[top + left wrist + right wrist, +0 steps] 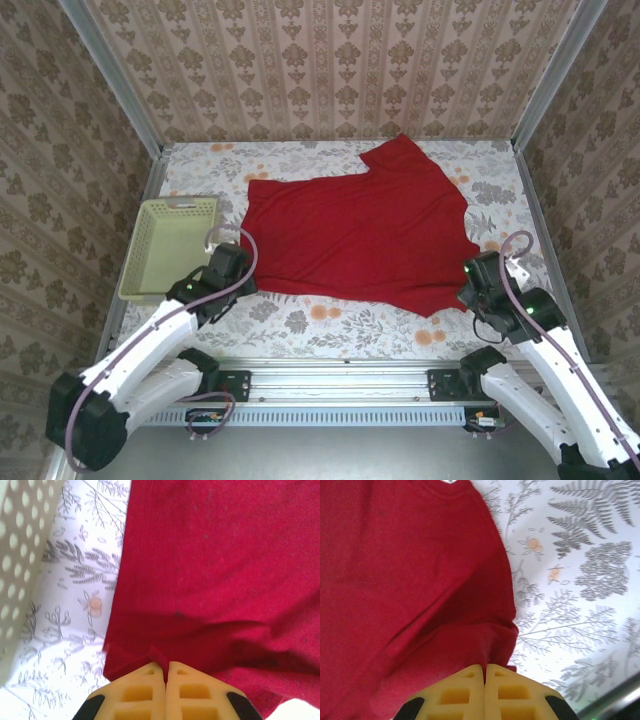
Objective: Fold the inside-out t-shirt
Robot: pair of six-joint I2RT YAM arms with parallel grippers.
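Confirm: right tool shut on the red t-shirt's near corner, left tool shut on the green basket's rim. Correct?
Not quite. The left tool is shut on the t-shirt, at its other near corner, not on the basket rim. The left wrist view shows red cloth pinched at its tips, with the basket lying apart to the side. The right tool is shut on the t-shirt's near corner, as you said.

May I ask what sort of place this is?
Likely a staged robot test booth: patterned wallpaper panels, a flower-print tablecloth, and a pale green plastic basket beside a plain red cloth t-shirt.
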